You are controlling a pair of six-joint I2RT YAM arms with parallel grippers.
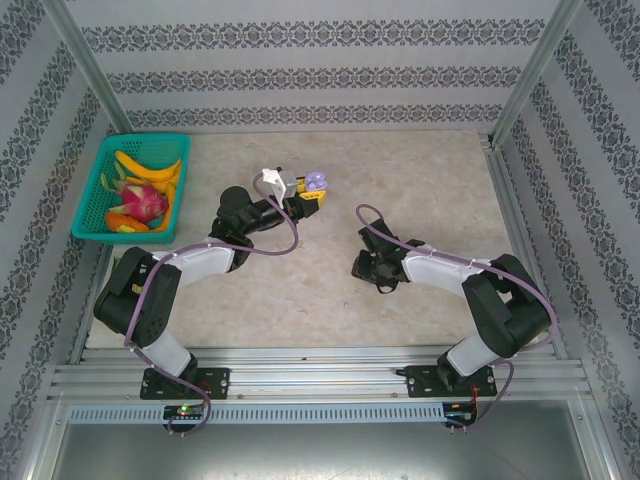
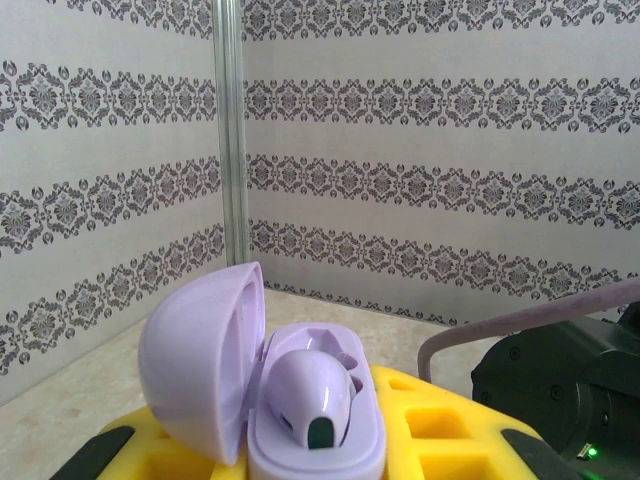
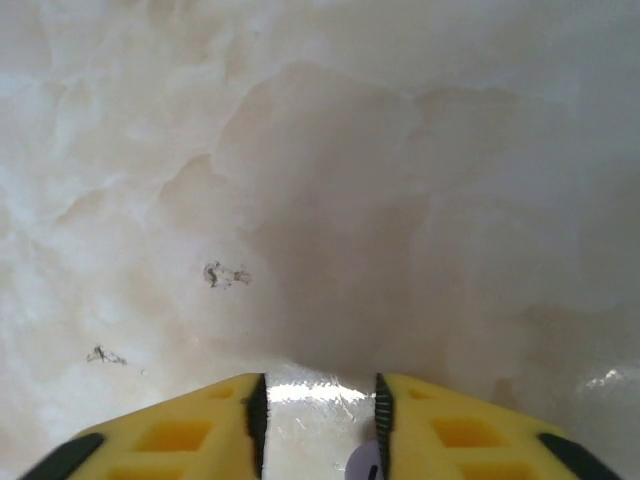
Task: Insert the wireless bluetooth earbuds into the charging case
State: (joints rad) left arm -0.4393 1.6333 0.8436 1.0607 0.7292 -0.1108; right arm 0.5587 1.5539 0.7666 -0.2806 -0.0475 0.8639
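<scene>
1. A cream, marbled tabletop (image 1: 430, 180), smooth and faintly glossy, lies inside walls (image 1: 300, 70) papered with grey damask bands and metal corner posts (image 1: 85, 60).
2. A teal lattice basket (image 1: 145, 138) at the far left holds bananas and a pink dragon fruit.
3. The left fingers (image 2: 470, 410), blocky yellow plastic, are clamped tight on the rounded lilac charging case (image 2: 315, 445), which is lifted over the tabletop left of centre with its domed lid open.
4. One glossy lilac earbud (image 2: 305, 390) sits in the case.
5. The right fingers (image 3: 190, 430) stand partly apart low over the tabletop. A small lilac piece (image 3: 362, 462) shows beside one finger; whether it is gripped cannot be told.
</scene>
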